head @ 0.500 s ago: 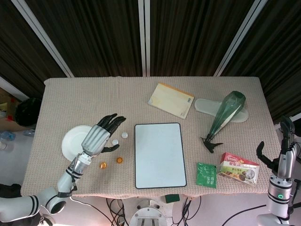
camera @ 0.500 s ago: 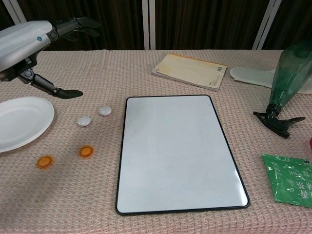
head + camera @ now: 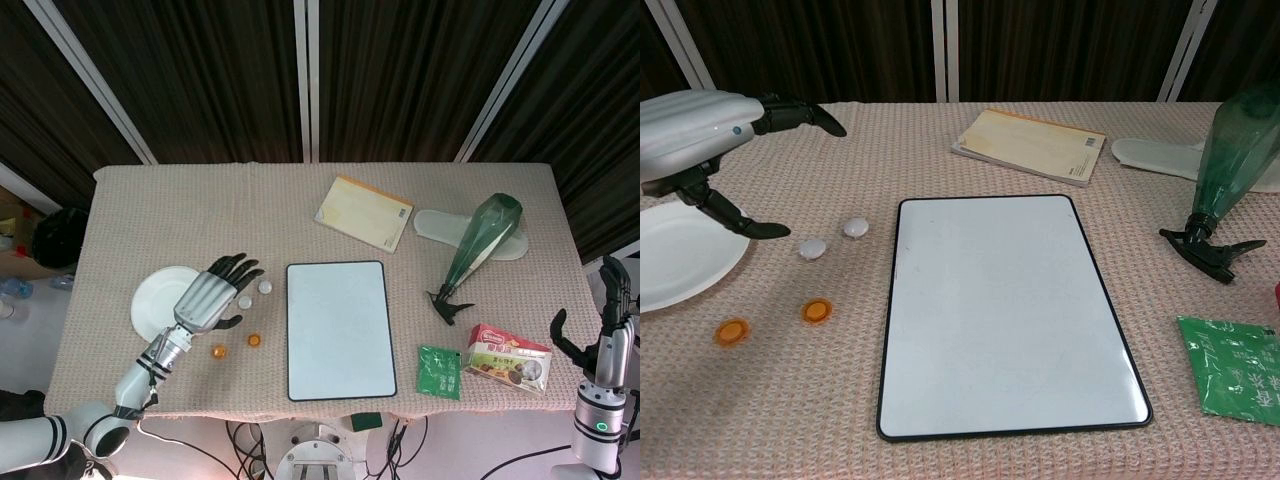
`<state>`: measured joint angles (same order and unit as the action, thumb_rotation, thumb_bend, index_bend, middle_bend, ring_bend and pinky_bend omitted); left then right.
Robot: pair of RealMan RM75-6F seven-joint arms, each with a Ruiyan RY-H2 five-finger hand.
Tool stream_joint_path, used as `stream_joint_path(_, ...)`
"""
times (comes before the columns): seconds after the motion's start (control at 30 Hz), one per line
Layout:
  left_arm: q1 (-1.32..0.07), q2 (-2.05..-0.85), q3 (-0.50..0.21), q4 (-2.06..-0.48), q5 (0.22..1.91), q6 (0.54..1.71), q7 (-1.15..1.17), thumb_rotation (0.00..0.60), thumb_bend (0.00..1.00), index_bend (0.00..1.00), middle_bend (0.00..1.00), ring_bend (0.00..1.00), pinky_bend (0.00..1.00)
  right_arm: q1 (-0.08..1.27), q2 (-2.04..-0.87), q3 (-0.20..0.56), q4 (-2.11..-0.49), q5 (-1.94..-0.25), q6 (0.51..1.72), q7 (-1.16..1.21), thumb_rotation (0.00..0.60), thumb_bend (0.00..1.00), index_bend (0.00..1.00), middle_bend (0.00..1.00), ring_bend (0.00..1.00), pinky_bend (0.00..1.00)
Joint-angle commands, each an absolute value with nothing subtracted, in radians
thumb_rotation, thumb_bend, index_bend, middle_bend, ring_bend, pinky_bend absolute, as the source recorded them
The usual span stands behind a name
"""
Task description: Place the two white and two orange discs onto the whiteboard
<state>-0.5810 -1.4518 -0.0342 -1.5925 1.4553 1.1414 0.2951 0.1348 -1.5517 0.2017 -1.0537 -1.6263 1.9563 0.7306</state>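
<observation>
Left hand (image 3: 208,297) has dropped and pulled back toward the plate (image 3: 150,300) since half a second ago; fingers (image 3: 800,113) spread, holding nothing, now over the two white discs (image 3: 813,248) (image 3: 855,227). Looks like a pick lining up. Both orange discs (image 3: 817,311) (image 3: 731,331) lie on the bench just nearside of the thumb. Whiteboard (image 3: 340,328) bare, all four discs still off it. Right hand (image 3: 605,335) idle at bench edge, fingers apart

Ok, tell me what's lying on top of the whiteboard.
Nothing shows on the whiteboard; its whole surface is bare in both views. The two white discs and two orange discs lie on the tablecloth to its left, near the left robot hand.
</observation>
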Motion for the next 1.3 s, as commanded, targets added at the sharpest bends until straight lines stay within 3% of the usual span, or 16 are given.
stream_joint_path(0.03, -0.619, -1.417, -0.043, -1.638, 1.348, 1.029, 0.389, 0.600, 0.15, 0.21, 0.12, 0.07, 0.17, 0.139, -1.527, 0.196, -1.088, -1.616, 1.918, 0.690, 0.600, 0.57, 0.03, 0.02, 0.00, 0.00)
stream_joint_path(0.2, -0.650, -1.432, -0.052, -1.618, 1.270, 0.958, 0.443, 0.600, 0.16, 0.23, 0.13, 0.07, 0.17, 0.126, -1.483, 0.158, -1.133, -1.601, 1.840, 0.604, 0.600, 0.54, 0.04, 0.02, 0.00, 0.00)
stream_joint_path(0.53, -0.675, -1.461, -0.064, -1.564, 1.168, 0.919, 0.494, 0.600, 0.18, 0.33, 0.14, 0.07, 0.17, 0.116, -1.465, 0.151, -1.177, -1.566, 1.776, 0.551, 0.600, 0.54, 0.04, 0.00, 0.00, 0.00)
stream_joint_path(0.73, -0.686, -1.480, -0.063, -1.538, 1.151, 0.897, 0.471, 0.600, 0.19, 0.40, 0.15, 0.07, 0.17, 0.112, -1.458, 0.152, -1.176, -1.563, 1.771, 0.552, 0.600, 0.61, 0.04, 0.00, 0.00, 0.00)
stream_joint_path(1.3, -0.716, -1.511, -0.058, -1.492, 1.125, 0.866, 0.463, 0.600, 0.26, 0.42, 0.17, 0.07, 0.16, 0.109, -1.465, 0.165, -1.158, -1.556, 1.766, 0.568, 0.600, 0.61, 0.04, 0.00, 0.00, 0.00)
